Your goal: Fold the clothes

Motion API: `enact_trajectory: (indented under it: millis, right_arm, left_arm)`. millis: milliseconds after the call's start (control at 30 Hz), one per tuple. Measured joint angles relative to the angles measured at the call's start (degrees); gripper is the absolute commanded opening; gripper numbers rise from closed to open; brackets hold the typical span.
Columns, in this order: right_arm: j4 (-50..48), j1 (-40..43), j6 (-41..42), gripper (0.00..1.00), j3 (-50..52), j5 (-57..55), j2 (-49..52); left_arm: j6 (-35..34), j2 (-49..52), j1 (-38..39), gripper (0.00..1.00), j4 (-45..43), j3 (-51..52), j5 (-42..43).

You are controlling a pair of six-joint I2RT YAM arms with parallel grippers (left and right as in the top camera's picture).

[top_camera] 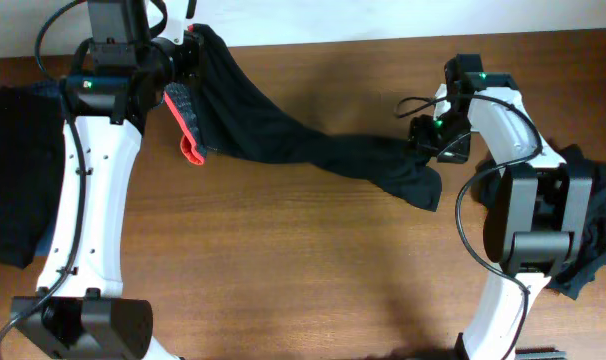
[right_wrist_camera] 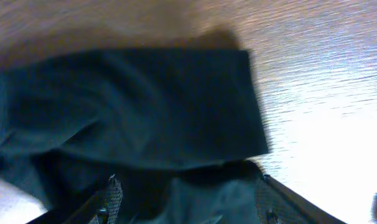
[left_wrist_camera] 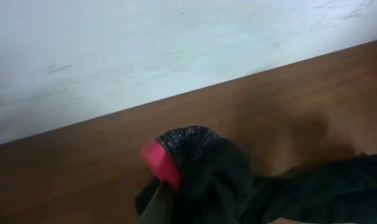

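The long black trousers [top_camera: 283, 135] stretch across the table from far left to mid right. Their grey waistband with a red edge [top_camera: 188, 135] hangs below my left gripper [top_camera: 186, 52], which is shut on the waist end and holds it up. In the left wrist view the red edge [left_wrist_camera: 160, 158] and the bunched black cloth [left_wrist_camera: 226, 186] sit right at the jaws [left_wrist_camera: 170, 208]. My right gripper [top_camera: 430, 148] is at the leg end. In the right wrist view its fingers [right_wrist_camera: 187, 199] are spread wide with the black leg cloth [right_wrist_camera: 132, 106] between and ahead of them.
A pile of dark clothes [top_camera: 588, 225] lies at the right edge behind the right arm's base. More dark garments with a bit of blue [top_camera: 13, 180] lie at the left edge. A white wall [left_wrist_camera: 145, 50] rises behind the table's far edge.
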State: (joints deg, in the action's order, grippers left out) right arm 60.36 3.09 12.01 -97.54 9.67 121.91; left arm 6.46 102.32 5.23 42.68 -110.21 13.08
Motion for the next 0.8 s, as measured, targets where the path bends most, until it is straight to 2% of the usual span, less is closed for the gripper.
enact_trajectory:
  millis: [267, 500, 600, 667, 767, 800]
  right_arm:
    - [-4.07, 0.02, 4.9, 0.73, 0.0, -5.88, 0.0]
    - [-5.16, 0.02, 5.97, 0.63, 0.0, -6.73, 0.39]
    - [-5.35, 0.02, 6.12, 0.51, 0.0, -6.67, 1.55]
    - [-5.46, 0.02, 6.05, 0.37, 0.0, -6.64, 3.02]
    - [-5.64, 0.02, 6.36, 0.21, 0.0, -6.62, 4.26]
    - [-5.64, 0.02, 6.1, 0.04, 0.0, -6.62, 4.44]
  left_arm:
    - [0.04, 0.0, 0.0, 0.01, 0.07, 0.0, 0.0]
    - [0.04, 0.0, 0.0, 0.01, 0.24, 0.0, 0.0]
    - [0.2, 0.0, 0.0, 0.01, 0.46, 0.0, 0.0]
    - [0.2, 0.0, 0.0, 0.01, 0.46, 0.0, 0.0]
    - [0.2, 0.0, 0.0, 0.01, 0.46, 0.0, 0.0]
    - [0.2, 0.0, 0.0, 0.01, 0.46, 0.0, 0.0]
